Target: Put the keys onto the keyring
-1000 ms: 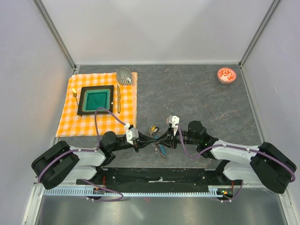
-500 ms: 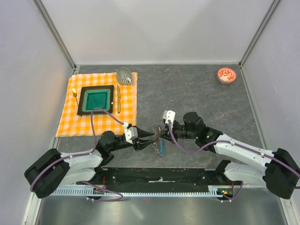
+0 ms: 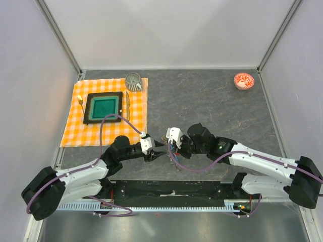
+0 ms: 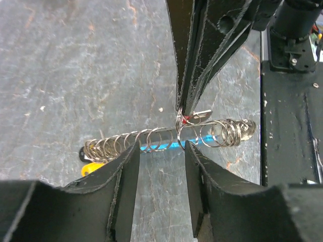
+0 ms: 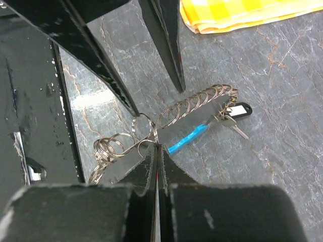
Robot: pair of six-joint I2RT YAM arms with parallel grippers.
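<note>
The keyring [image 4: 151,138] is a row of silvery rings with a blue tag [image 4: 162,147], low over the grey table between both grippers. My left gripper [image 4: 161,148] is open, its jaws either side of the rings' middle and not touching them. My right gripper [image 4: 182,113] comes from the right side, shut on a red-headed key [image 4: 194,117] at the ring row. In the right wrist view the right gripper [image 5: 157,147] pinches at the rings [image 5: 194,103]. The black-and-white tagged key [image 5: 236,112] hangs at the far end. A yellow key head [image 4: 92,167] shows at one end.
An orange checked cloth [image 3: 75,128] at the left holds a green tray [image 3: 103,107], a mug [image 3: 133,80] and yellow-handled cutlery. A red-and-white bowl [image 3: 244,80] sits at the back right. The black base rail [image 3: 171,189] lies just in front of the grippers.
My right gripper has turned about in place, meeting the left gripper over the keyring. My left gripper has barely moved. The keyring has stayed about in place.
</note>
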